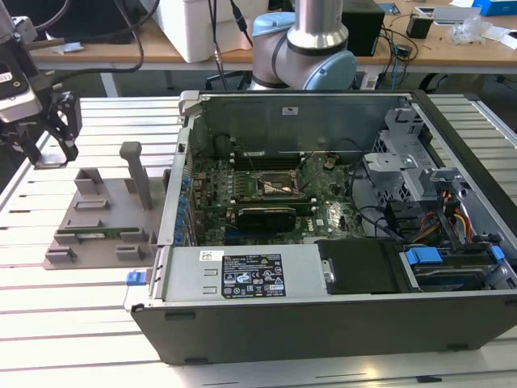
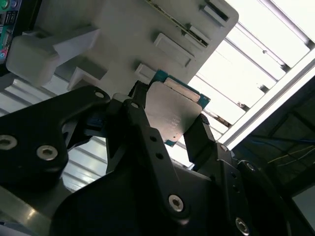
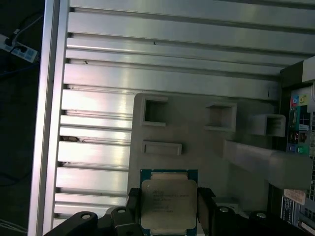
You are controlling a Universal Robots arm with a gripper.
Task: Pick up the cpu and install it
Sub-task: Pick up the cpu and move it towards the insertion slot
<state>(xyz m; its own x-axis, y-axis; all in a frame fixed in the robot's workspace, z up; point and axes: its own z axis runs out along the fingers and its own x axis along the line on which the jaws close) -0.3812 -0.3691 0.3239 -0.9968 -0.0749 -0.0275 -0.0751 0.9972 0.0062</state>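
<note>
A slatted aluminium surface [image 1: 81, 323] carries an open computer case [image 1: 339, 323] and, towards the exterior view's left, a grey plastic tray [image 1: 105, 218]. Wooden desks [image 1: 105, 48] strewn with cables stand behind. In the exterior view the tool [image 1: 50, 153] hangs by the tray's left end, well apart from the case's exposed green motherboard [image 1: 323, 212]. The first wrist view shows more: the tool pinches the cpu [image 3: 169, 199] by two opposite edges, with its metal top towards the camera, above the tray.

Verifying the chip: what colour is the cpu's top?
Silvery-grey cpu top, best in the first wrist view.
</note>
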